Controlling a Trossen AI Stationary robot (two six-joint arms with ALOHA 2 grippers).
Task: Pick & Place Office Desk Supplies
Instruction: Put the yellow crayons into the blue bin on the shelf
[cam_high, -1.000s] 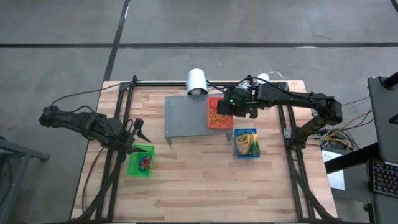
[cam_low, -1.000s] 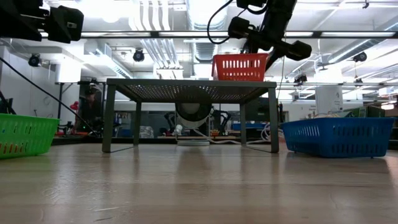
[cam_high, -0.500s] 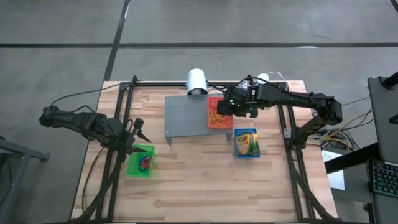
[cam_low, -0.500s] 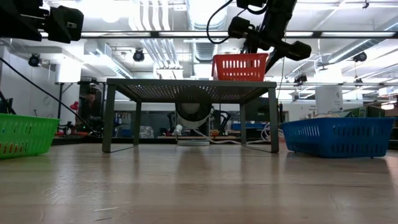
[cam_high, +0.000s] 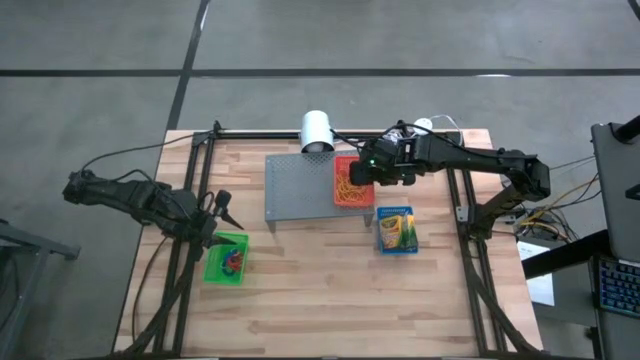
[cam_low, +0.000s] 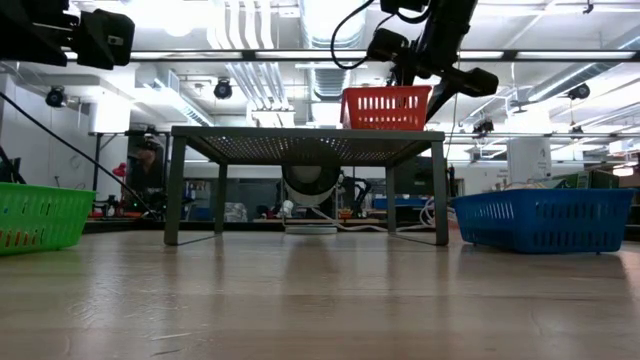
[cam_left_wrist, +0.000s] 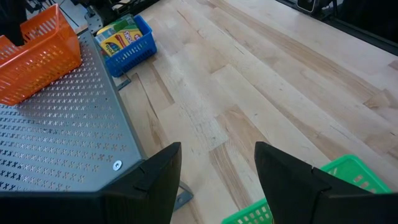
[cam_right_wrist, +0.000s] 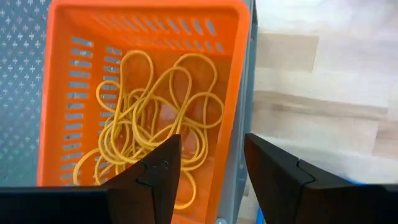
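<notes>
Thin yellow rubber bands (cam_right_wrist: 152, 112) lie in a loose tangled heap inside the red basket (cam_right_wrist: 62, 93) on the grey stand (cam_high: 295, 185). The green-and-yellow crayon box (cam_high: 395, 231) lies flat in the blue basket (cam_high: 379, 246), right of centre. Small red and blue bands (cam_high: 232, 262) sit in the green basket (cam_high: 214, 270) on the left.

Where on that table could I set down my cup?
The wide bare wood in front of the green basket and blue basket is free. The grey perforated stand is also bare beside the red basket, though the right gripper hovers over that basket.
</notes>
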